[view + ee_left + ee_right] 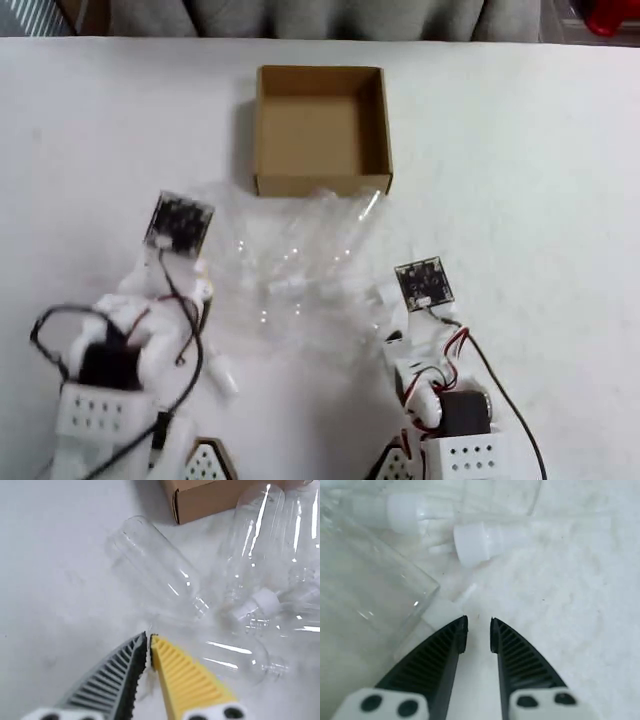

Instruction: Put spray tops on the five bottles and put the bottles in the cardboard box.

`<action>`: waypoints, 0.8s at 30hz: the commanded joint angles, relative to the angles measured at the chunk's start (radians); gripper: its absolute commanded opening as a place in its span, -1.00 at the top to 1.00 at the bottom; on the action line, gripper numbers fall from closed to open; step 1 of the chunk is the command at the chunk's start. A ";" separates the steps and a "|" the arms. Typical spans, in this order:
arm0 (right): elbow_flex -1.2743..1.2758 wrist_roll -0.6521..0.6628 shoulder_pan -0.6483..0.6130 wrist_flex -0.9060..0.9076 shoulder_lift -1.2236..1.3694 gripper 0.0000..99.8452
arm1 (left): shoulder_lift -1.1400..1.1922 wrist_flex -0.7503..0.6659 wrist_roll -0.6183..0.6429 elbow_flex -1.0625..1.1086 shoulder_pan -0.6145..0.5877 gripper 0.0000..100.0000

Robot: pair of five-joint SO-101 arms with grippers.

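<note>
Several clear bottles (300,255) lie on their sides in a loose heap just in front of the open cardboard box (320,185). In the left wrist view, my left gripper (149,640), one grey and one yellow finger, is shut with its tips together, close to a bottle (155,567) and beside another (235,655). A white spray top (265,600) sits among the bottles. My right gripper (477,626) is open by a narrow gap with nothing in it. It stands over the table just short of two white spray tops (470,542) and next to a bottle (365,595).
The box's corner (210,500) lies beyond the bottles. A loose white spray top (222,378) rests by the left arm (110,360). The right arm (440,400) stands at the front right. White table spreads wide on both sides.
</note>
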 commanded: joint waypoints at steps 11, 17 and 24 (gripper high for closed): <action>0.009 0.011 -0.010 0.004 0.008 0.90 | 0.621 0.117 -0.884 -0.338 0.021 0.83; 0.009 0.011 -0.010 0.004 0.008 0.90 | 0.568 0.196 -1.073 -0.339 0.077 0.66; 0.009 0.011 -0.010 0.004 0.008 0.90 | 0.532 0.181 -1.088 -0.330 0.278 0.48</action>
